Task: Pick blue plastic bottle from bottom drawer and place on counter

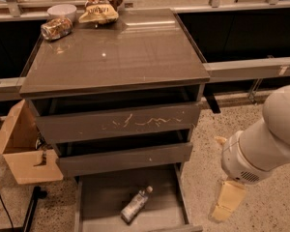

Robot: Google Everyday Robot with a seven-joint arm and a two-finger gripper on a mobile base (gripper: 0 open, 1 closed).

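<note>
The blue plastic bottle [135, 205] lies on its side in the open bottom drawer [96, 197], cap pointing up and to the right. The counter [121, 52] is the glossy grey-brown slab on top of the cabinet. My gripper [227, 201] hangs low at the right of the cabinet, beside the open drawer's right edge and apart from the bottle. It holds nothing that I can see. The white arm [266, 139] reaches in from the right edge of the view.
A shiny can [56, 28], a white bowl [62, 10] and a brown-and-yellow snack bag [100, 6] sit at the counter's back left. The top drawer [121, 122] has white scratches on its front. An open cardboard box [24, 151] stands on the floor at the left.
</note>
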